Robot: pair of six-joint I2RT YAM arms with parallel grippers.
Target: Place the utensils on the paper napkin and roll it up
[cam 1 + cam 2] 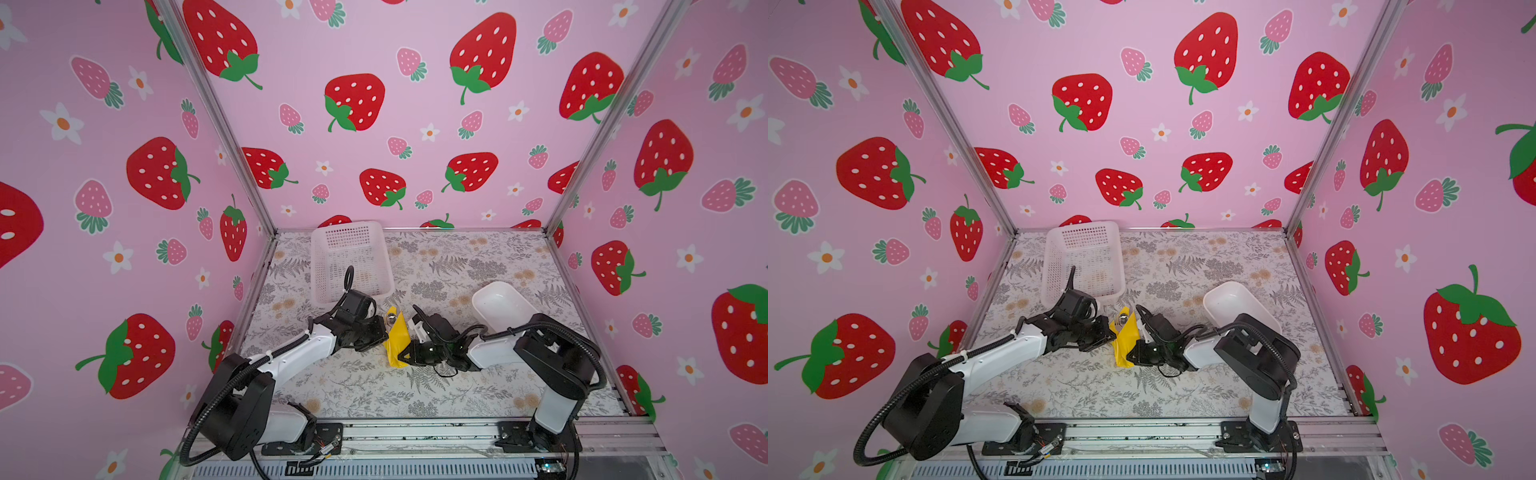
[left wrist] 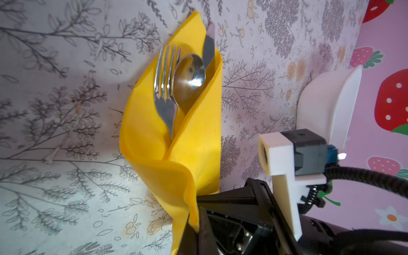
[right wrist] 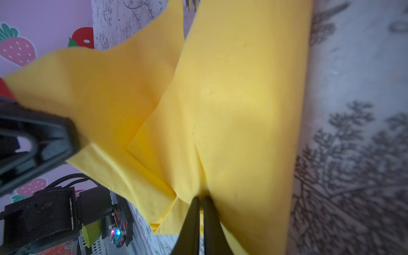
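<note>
The yellow paper napkin (image 1: 397, 343) (image 1: 1125, 345) lies mid-table between both arms, folded into a loose cone around the utensils. In the left wrist view a silver fork (image 2: 165, 72), a spoon (image 2: 189, 77) and a darker knife (image 2: 208, 50) stick out of the napkin (image 2: 198, 143). Their handles are hidden inside. My left gripper (image 2: 196, 229) (image 1: 385, 332) is shut on a raised fold of the napkin's left edge. My right gripper (image 3: 201, 199) (image 1: 401, 356) is shut on the napkin (image 3: 242, 99) at its near end. The spoon's bowl (image 1: 391, 319) peeks out in a top view.
A white mesh basket (image 1: 347, 227) (image 1: 1084, 227) stands at the back left, just behind my left arm. A white oblong tray (image 1: 482, 291) (image 1: 1214, 293) sits to the right, behind my right arm. Pink strawberry walls close in three sides of the floral table.
</note>
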